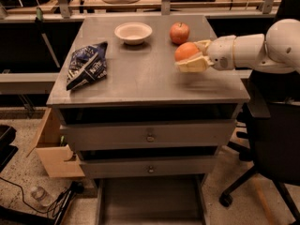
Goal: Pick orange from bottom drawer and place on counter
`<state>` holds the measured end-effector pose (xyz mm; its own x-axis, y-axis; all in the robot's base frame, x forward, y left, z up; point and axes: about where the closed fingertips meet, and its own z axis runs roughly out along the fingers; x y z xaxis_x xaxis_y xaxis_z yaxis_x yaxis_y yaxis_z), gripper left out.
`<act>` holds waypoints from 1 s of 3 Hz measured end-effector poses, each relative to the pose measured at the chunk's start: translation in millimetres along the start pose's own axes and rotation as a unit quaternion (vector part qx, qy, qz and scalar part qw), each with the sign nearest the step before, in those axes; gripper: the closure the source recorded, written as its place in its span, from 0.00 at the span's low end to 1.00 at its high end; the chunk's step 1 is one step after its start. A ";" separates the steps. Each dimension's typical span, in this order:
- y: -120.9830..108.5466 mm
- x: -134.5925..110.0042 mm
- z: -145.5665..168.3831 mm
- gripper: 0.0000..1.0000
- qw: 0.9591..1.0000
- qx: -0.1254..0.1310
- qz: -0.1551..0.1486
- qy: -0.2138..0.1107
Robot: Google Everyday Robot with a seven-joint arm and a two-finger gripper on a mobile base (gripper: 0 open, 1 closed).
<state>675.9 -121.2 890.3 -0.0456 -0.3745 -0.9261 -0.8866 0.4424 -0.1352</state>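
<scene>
My gripper (190, 55) reaches in from the right and is shut on the orange (186, 51), holding it just above the right part of the grey counter (145, 78). The orange is small, round and smooth, gripped between pale fingers (193, 65). The bottom drawer (150, 200) stands pulled open at the foot of the cabinet, with a flat grey floor and nothing showing in it.
A reddish apple (179, 32) sits at the back right of the counter, just behind the orange. A white bowl (133, 33) stands at the back middle. A blue chip bag (86, 64) lies at the left. A black office chair (272, 144) stands right of the cabinet.
</scene>
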 end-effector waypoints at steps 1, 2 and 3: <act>-2.4 19.6 31.0 1.00 0.999 -0.034 0.021 0.003; -0.5 35.7 52.7 1.00 0.997 -0.065 0.039 -0.003; -0.8 33.3 53.5 0.84 0.997 -0.068 0.041 -0.003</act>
<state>699.7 -90.5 840.7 -0.1171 -0.3367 -0.9343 -0.9345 0.3558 -0.0111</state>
